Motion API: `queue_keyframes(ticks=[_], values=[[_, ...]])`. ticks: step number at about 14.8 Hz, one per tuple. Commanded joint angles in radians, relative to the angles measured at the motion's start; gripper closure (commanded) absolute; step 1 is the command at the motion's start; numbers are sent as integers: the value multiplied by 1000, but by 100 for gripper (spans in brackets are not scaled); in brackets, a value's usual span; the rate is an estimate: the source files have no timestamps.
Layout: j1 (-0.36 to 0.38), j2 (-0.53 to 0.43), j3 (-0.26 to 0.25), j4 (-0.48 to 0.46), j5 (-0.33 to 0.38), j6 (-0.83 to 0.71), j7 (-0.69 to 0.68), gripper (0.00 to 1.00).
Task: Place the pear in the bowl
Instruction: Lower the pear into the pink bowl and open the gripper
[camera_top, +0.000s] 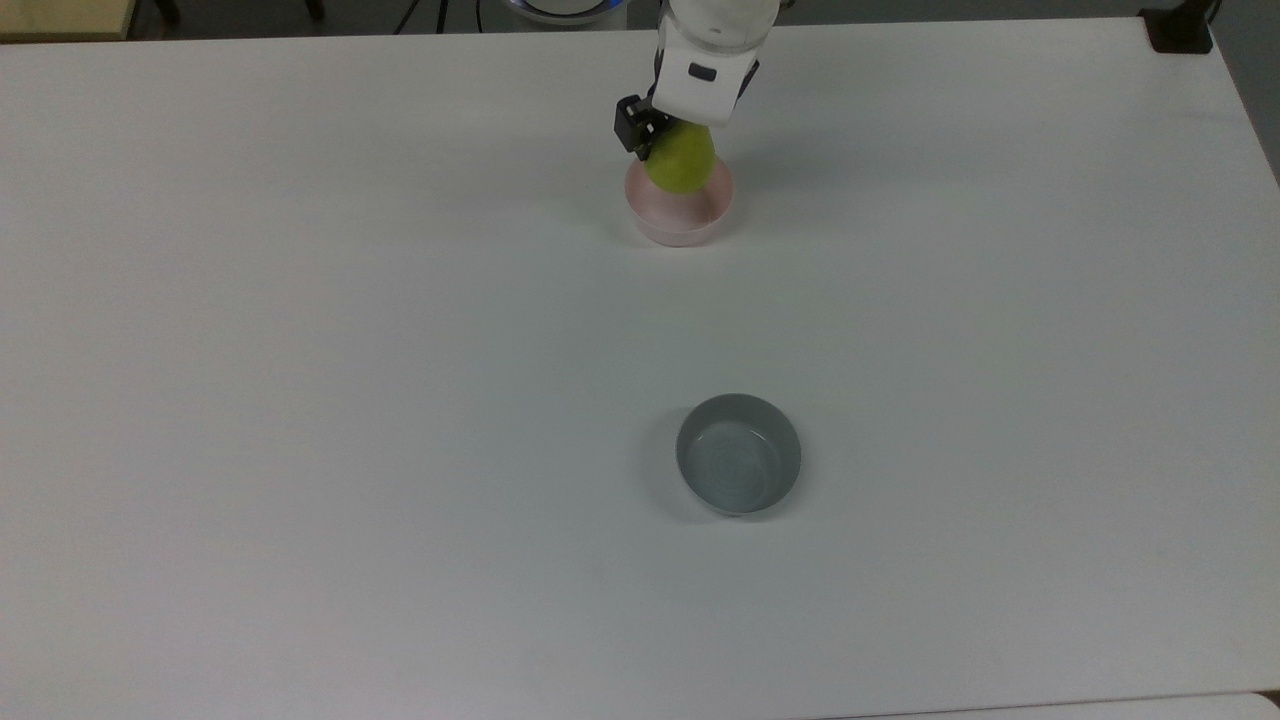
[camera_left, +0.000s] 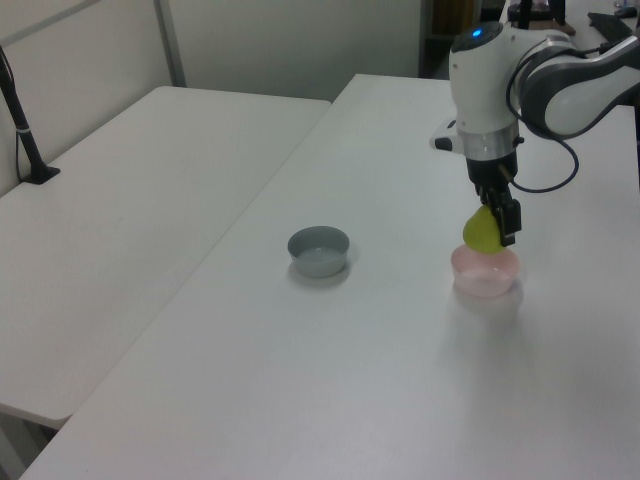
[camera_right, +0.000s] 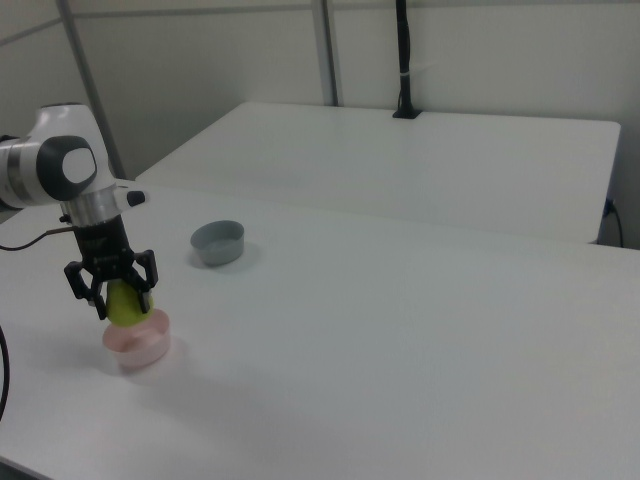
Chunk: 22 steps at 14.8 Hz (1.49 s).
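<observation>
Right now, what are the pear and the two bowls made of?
Pear: probably plastic or wax; even yellow-green, unblemished skin. Pink bowl: likely matte plastic; soft, dull walls. Grey bowl: maybe glazed ceramic or hard plastic; faint sheen inside.

A: top view sits high, looks steeply down on the bench (camera_top: 300, 400); arm base at the top view's upper edge.

B: left view? Lower, oblique, from one end of the bench (camera_left: 330, 400), arm on the left view's right.

A: right view looks from the opposite side, arm on the right view's left. All three share the grey bowl (camera_top: 739, 453) (camera_left: 319, 250) (camera_right: 218, 242) mid-bench.
</observation>
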Motion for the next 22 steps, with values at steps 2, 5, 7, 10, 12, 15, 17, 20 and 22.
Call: queue_keyframes(ticks=[2, 5, 7, 10, 12, 15, 17, 20, 22], values=[[20, 54, -14, -9, 0, 52, 6, 73], [22, 87, -14, -8, 0, 71, 6, 73], [22, 90, -14, -9, 0, 71, 4, 71], [22, 99, -14, -6, 2, 71, 12, 17], [20, 100, -14, -5, 2, 72, 16, 0], [22, 90, -14, -3, 2, 65, 18, 0], [20, 67, -14, 1, 2, 54, 30, 0], [12, 24, -14, 29, 2, 17, 41, 0], [8, -13, -16, 72, 2, -27, 42, 0]])
